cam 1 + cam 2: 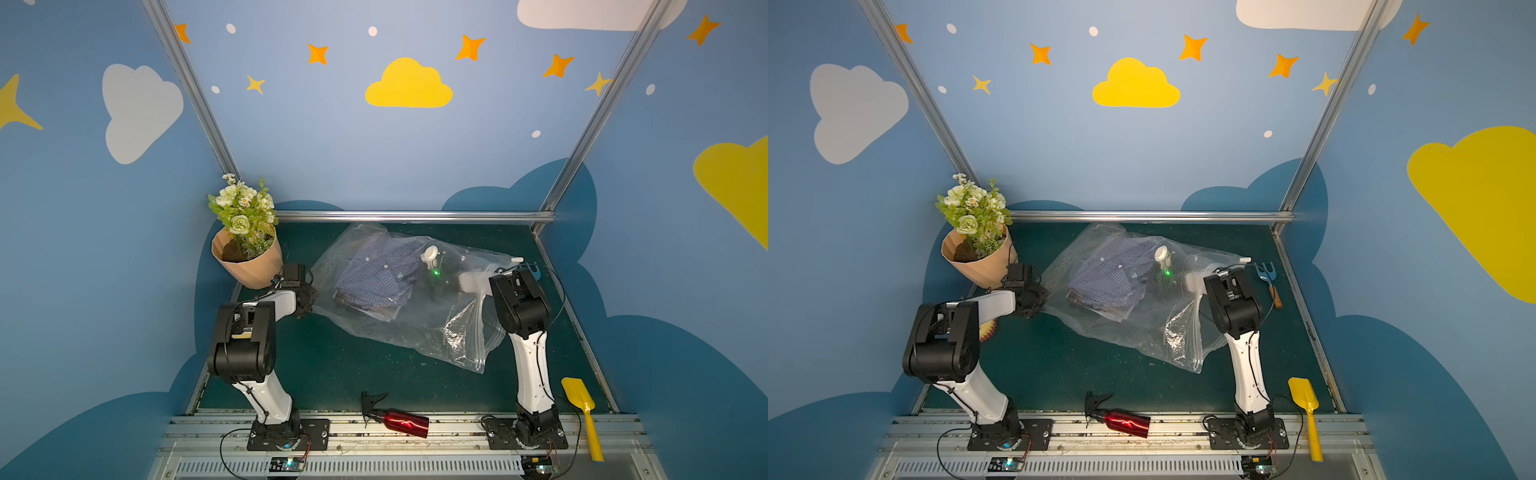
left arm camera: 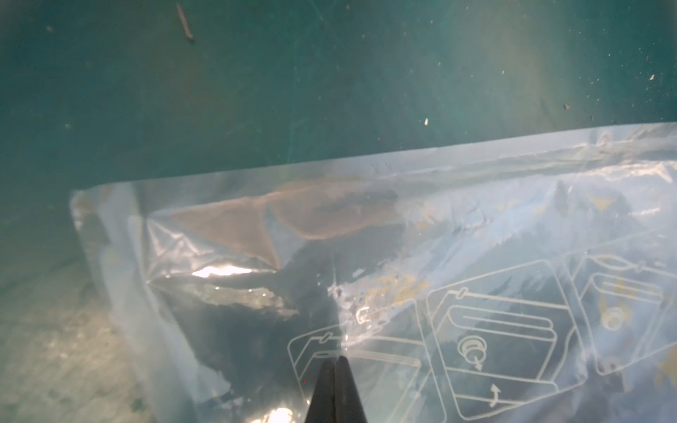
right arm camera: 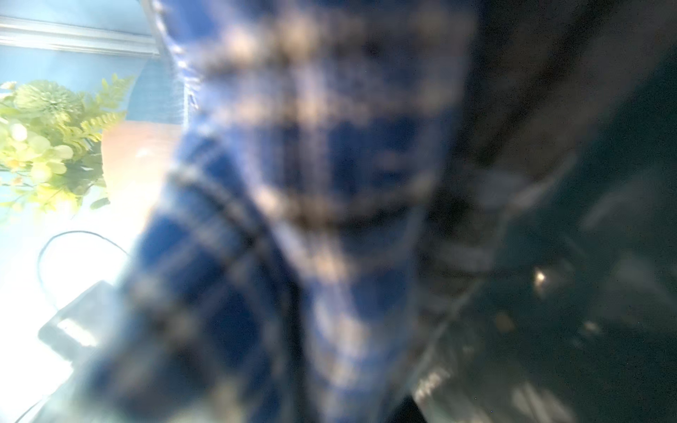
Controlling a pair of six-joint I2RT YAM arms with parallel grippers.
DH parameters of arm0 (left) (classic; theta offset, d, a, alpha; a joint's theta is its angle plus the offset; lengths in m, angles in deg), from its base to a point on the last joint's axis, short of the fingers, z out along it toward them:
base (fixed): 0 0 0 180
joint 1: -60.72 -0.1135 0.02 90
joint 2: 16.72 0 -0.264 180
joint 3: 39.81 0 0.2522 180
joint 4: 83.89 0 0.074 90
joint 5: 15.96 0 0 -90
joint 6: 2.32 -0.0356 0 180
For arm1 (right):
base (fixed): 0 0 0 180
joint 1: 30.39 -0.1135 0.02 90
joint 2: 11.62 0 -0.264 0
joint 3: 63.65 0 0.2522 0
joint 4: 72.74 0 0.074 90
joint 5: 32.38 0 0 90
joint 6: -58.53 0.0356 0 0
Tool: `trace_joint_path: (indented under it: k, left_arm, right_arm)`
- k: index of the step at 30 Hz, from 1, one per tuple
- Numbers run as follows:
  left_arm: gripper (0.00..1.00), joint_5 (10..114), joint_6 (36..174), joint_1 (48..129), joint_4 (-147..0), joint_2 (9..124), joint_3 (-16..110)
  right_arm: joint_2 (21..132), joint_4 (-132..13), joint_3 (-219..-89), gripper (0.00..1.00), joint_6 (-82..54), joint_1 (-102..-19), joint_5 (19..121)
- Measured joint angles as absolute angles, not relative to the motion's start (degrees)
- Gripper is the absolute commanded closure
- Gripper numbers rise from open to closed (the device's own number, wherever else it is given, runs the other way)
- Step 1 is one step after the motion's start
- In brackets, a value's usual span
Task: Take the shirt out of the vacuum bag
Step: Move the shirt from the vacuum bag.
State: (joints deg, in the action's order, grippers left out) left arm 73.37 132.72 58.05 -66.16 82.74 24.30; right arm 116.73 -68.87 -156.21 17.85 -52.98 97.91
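The clear vacuum bag (image 1: 419, 332) (image 1: 1133, 332) lies across the green table, its white valve (image 1: 430, 252) facing up. The folded blue plaid shirt (image 1: 374, 274) (image 1: 1106, 278) is inside its far left half. My left gripper (image 1: 311, 301) (image 2: 337, 360) is shut on the plastic at the bag's left end, beside printed pictograms. My right gripper (image 1: 430, 289) reaches in through the open right end, up to the shirt's right edge. In the right wrist view blurred plaid shirt (image 3: 293, 183) fills the frame and runs bunched down into the jaws, which are closed on it.
A potted bouquet (image 1: 249, 266) leans at the back left, close behind my left wrist. A red spray bottle (image 1: 399, 419) lies at the front edge, a yellow shovel (image 1: 582, 411) at the front right, a small garden fork (image 1: 1268, 282) beyond my right arm. A metal rail (image 1: 415, 216) bounds the back.
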Motion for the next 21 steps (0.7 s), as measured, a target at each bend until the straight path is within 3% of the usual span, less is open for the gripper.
trace_joint_path:
  k: [21]
  left_arm:
    - [0.96, 73.1, 132.6, 58.0, -66.2, 82.7, 24.3]
  right_arm:
    - [102.1, -65.7, -136.8, 1.0, 15.7, -45.4, 97.6]
